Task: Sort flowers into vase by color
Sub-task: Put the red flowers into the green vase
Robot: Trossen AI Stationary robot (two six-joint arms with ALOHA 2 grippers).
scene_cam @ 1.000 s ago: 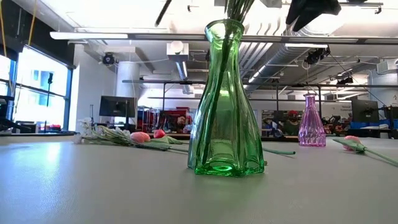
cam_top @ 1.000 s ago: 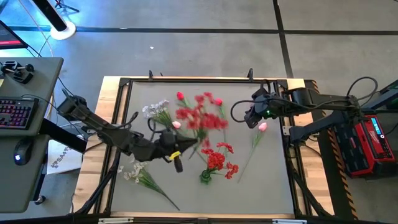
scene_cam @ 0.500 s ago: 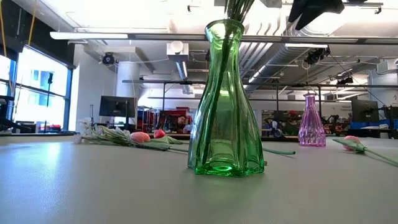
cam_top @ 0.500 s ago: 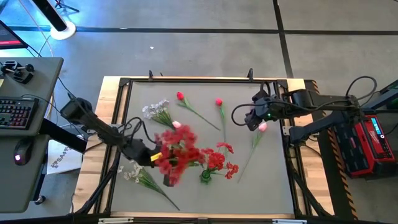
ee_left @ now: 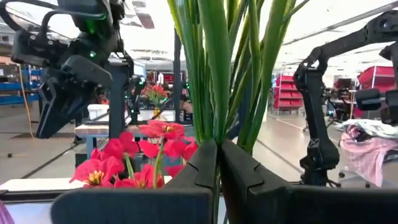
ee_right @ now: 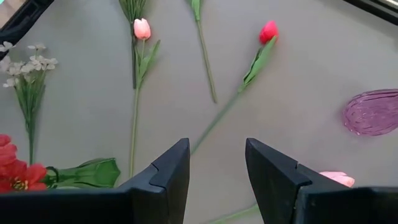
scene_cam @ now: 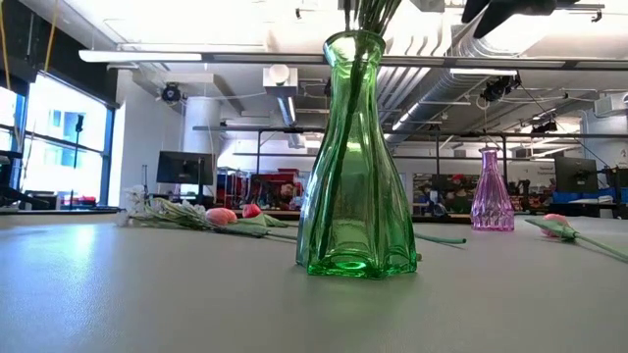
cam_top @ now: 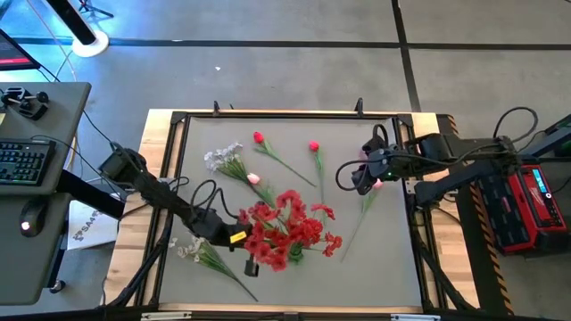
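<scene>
Left gripper [ee_left: 217, 163] is clenched on a red bunch [cam_top: 272, 241] by its stems, the blossoms over the green vase [scene_cam: 355, 157], which already holds red flowers [cam_top: 318, 227]; right gripper [ee_right: 216, 165], fingers apart and empty, hovers by the purple vase [ee_right: 372, 112]; white sprays [cam_top: 223, 159], pink bud [ee_right: 142, 28] and red bud [ee_right: 268, 31] lie loose on the table [cam_top: 384, 259].

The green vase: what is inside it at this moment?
Thin green stems stand inside the green vase and rise out of its mouth. Their red blossoms show from above. Whether the bunch in the left hand is inside yet is unclear.
</scene>
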